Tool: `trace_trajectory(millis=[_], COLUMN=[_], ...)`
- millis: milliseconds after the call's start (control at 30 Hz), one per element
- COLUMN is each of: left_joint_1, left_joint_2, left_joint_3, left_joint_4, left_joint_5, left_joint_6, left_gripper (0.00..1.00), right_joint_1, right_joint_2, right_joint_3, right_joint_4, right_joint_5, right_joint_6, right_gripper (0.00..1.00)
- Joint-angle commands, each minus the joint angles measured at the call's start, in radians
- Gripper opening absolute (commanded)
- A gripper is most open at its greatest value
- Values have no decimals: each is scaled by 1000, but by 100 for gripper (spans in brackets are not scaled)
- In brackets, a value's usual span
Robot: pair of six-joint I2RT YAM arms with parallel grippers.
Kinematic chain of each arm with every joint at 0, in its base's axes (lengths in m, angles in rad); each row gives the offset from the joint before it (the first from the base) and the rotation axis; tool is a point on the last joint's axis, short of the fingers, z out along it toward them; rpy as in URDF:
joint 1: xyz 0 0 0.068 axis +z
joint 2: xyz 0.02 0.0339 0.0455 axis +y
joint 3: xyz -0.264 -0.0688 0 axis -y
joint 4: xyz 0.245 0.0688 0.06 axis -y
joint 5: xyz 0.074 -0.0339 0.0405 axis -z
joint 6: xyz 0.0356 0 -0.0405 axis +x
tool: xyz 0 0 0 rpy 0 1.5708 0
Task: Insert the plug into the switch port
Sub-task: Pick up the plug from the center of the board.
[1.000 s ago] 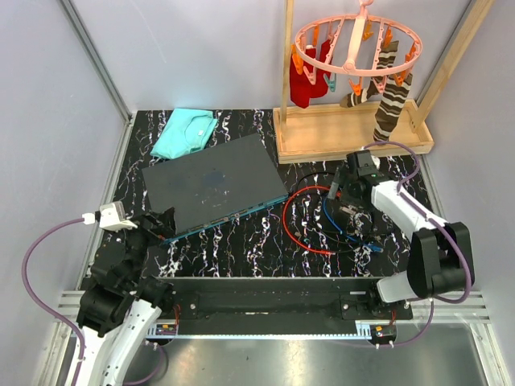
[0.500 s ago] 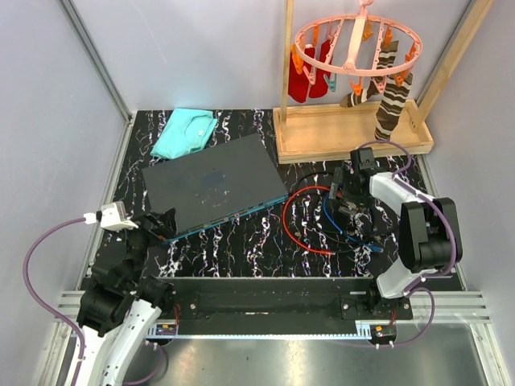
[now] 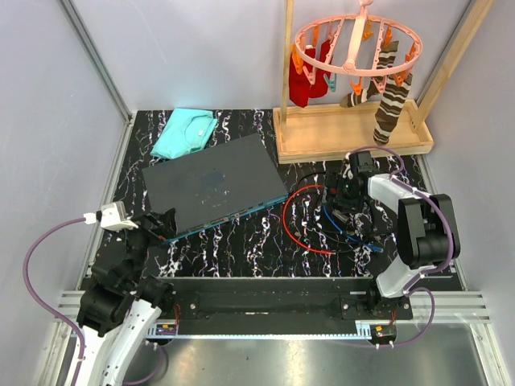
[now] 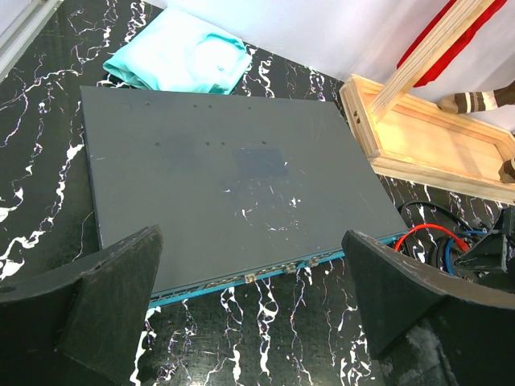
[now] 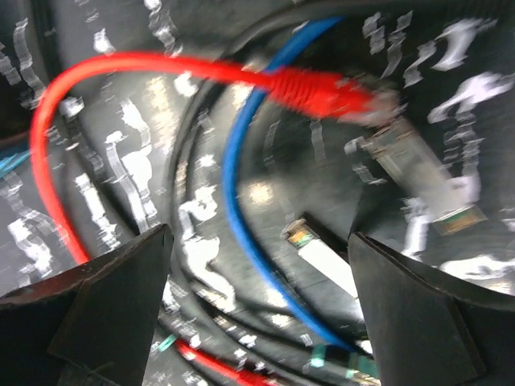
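Your right gripper (image 5: 259,235) hangs wide open over the red plug (image 5: 322,92); your left gripper (image 4: 251,241), also wide, faces the switch (image 4: 225,177)

Right wrist view is blurred. The red plug (image 5: 322,92) and the metal connector (image 5: 418,173) at 2 o'clock are smeared, so I can't read clip detail. Blue cable (image 5: 241,177) exits the top edge at 1 o'clock. My left gripper (image 4: 249,237): its left finger covers the near left corner of the switch (image 4: 233,177), and the sockets are too small to count. The wooden tray (image 4: 451,145) is cut off at 3 o'clock. From above, my right gripper (image 3: 344,207) hides part of the cable pile (image 3: 284,215).
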Motion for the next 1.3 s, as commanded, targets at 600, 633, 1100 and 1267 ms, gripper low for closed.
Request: trace_trajectory(millis=[600, 633, 1100, 1267], left_joint_1=[-4, -6, -12, -12], left_joint_2=[5, 3, 5, 4], left_joint_3=[-8, -8, -8, -8], left_joint_4=[49, 49, 49, 51], left_joint_5=[11, 11, 13, 13], left_joint_6=[0, 0, 0, -2], left_gripper=[99, 99, 99, 99], right_joint_1=[-4, -2, 15, 13], right_joint_2=[-118, -112, -25, -23], right_joint_3=[-48, -48, -53, -66], right_joint_4=[-87, -87, -100, -92], right_joint_5=[142, 138, 153, 179], right_joint_6=[139, 136, 122, 137], right_gripper=[64, 61, 59, 50])
